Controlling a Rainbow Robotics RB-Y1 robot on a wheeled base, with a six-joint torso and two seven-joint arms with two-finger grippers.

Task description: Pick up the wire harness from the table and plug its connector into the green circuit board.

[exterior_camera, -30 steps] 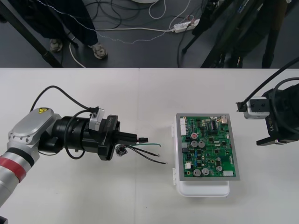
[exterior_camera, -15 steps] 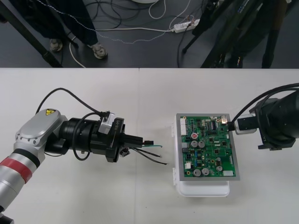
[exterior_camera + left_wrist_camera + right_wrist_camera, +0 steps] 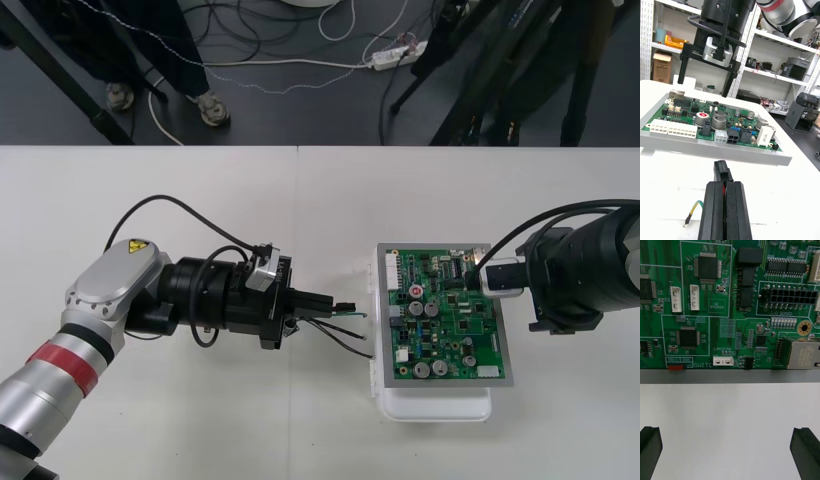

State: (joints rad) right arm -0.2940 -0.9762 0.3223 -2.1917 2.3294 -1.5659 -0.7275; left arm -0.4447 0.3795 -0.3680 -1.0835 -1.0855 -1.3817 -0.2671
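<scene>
The green circuit board (image 3: 445, 315) lies on its white base (image 3: 435, 405) right of the table's middle. My left gripper (image 3: 335, 303) is shut on the harness's black plug (image 3: 346, 306), a short way left of the board's left edge. In the left wrist view the plug (image 3: 722, 172) sticks out between the closed fingers (image 3: 739, 212) and points at the board (image 3: 715, 125). Black and green wires (image 3: 345, 338) trail under the gripper, and the green wire's end (image 3: 690, 217) lies on the table. My right gripper (image 3: 535, 290) hangs open at the board's right edge, its fingers (image 3: 807, 452) wide apart over bare table.
In the left wrist view the right gripper (image 3: 705, 80) stands just beyond the board's far edge. White connectors (image 3: 673, 129) line the board's near-left corner in that view. Dark floor with cables (image 3: 300, 50) runs past the table's far edge.
My left gripper has carried the harness rightward, close to the board's left edge. My right gripper has come in leftward to the board's right edge.
</scene>
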